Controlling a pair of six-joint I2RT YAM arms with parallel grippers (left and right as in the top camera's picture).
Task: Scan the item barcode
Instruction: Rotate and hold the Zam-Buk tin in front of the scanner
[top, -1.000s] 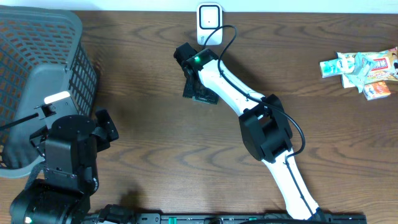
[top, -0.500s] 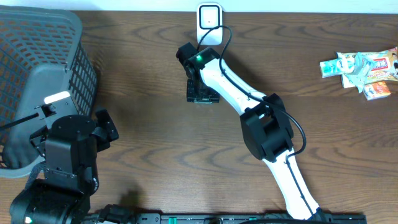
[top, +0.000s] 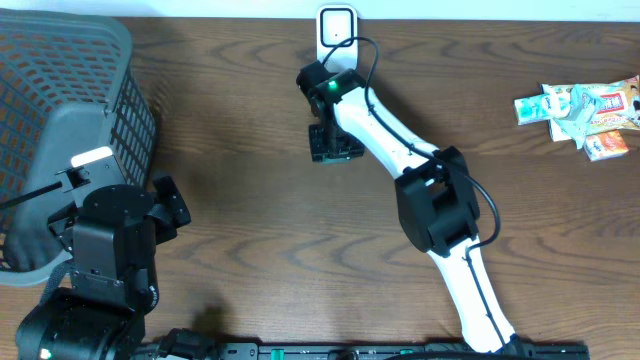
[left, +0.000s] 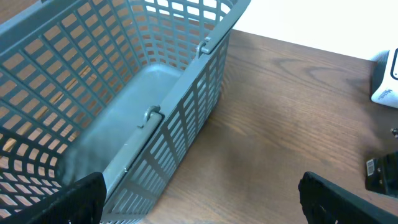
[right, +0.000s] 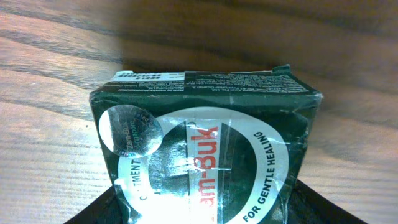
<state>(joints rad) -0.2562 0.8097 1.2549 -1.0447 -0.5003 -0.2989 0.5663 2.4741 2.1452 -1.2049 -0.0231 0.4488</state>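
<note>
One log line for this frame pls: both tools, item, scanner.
right tool: closing around Zam-Buk box | box: near white scanner, apart from it | left tool: open, empty, beside grey basket

You are looking at a mock shop checkout: a grey plastic shopping basket (top: 60, 90) sits at the left of your dark wood bench (top: 230, 200), a white barcode scanner (top: 337, 27) stands at its far edge, and packaged goods (top: 580, 110) lie at the right.
</note>
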